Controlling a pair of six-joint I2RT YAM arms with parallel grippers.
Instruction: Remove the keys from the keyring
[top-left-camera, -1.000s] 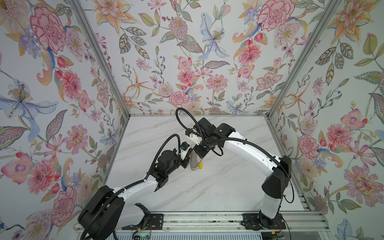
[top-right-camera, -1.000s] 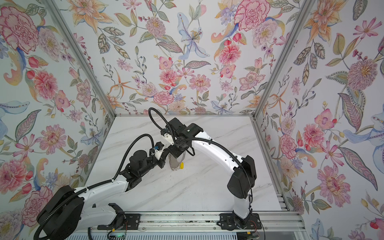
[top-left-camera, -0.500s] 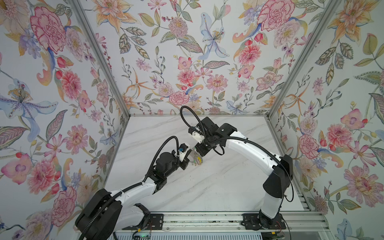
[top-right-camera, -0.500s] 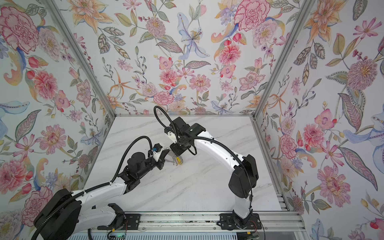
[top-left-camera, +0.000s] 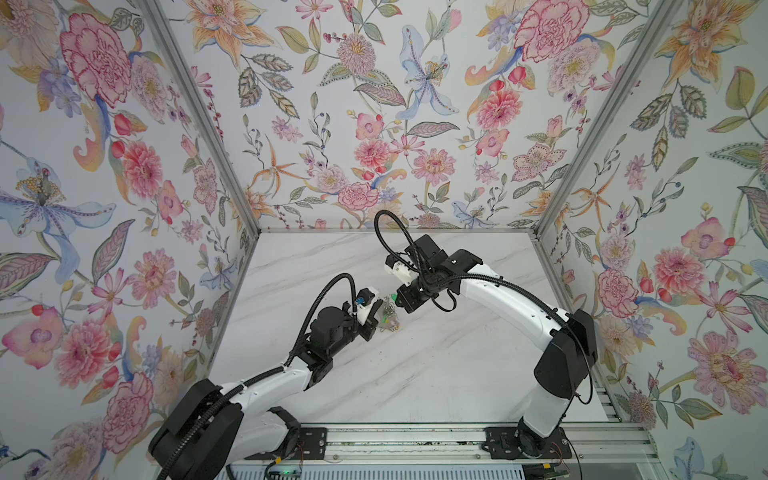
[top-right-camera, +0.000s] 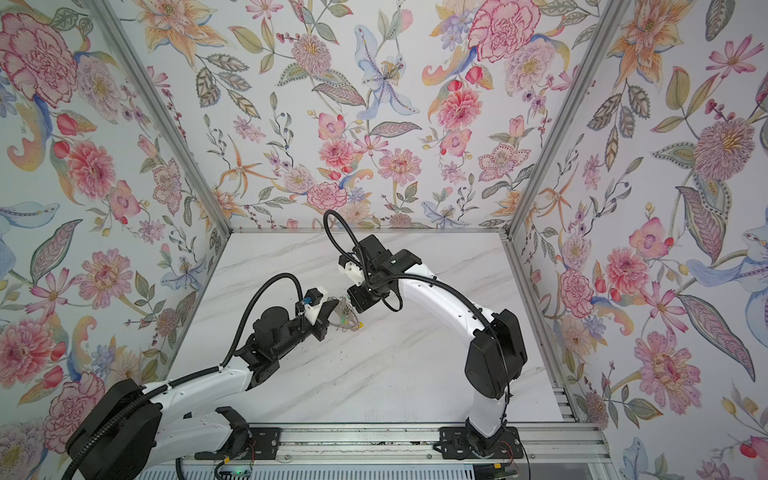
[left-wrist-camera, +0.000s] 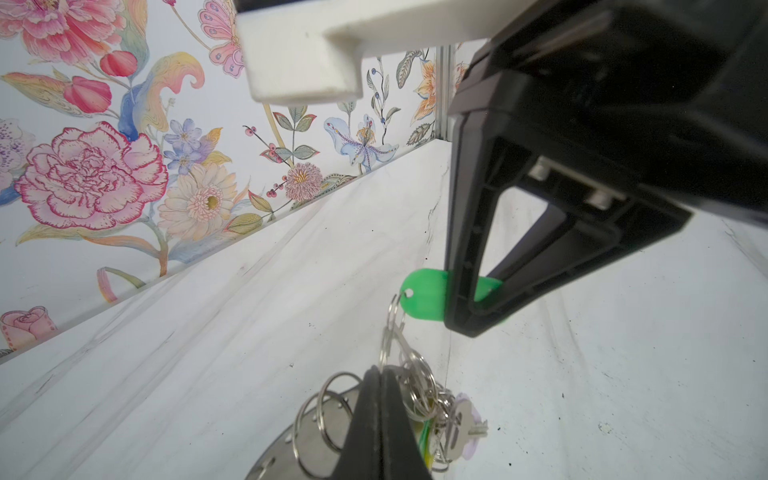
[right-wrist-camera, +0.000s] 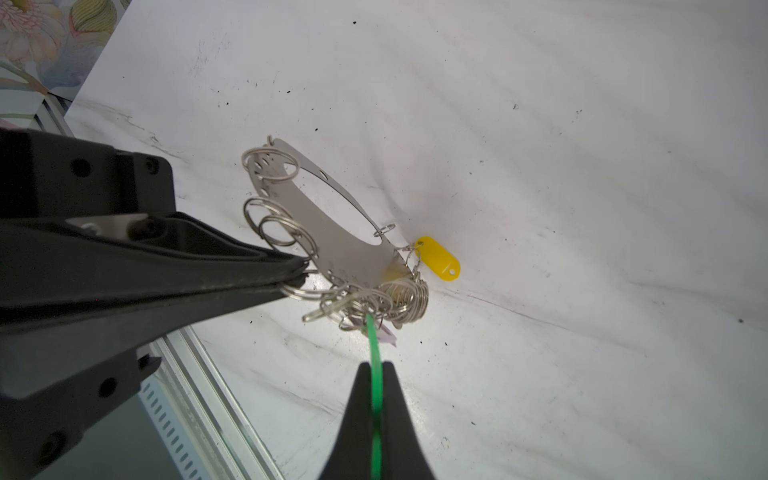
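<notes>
Two robot arms are meeting near the middle of a white marble table (top-left-camera: 436, 374). Between them the keyring (right-wrist-camera: 332, 232), a flat grey crescent plate edged with wire rings, is being held tilted over the tabletop. The left gripper (right-wrist-camera: 301, 270) is reaching in from the left with its jaws pressed fully together, pinching a wire ring at the plate's outer edge. The right gripper (right-wrist-camera: 376, 368) is reaching in from the right and squeezing a green tag (left-wrist-camera: 424, 297) tight, while the silver keys (right-wrist-camera: 374, 303) are bunching at one end of the plate, a yellow tag (right-wrist-camera: 438, 258) sticking out beside them.
</notes>
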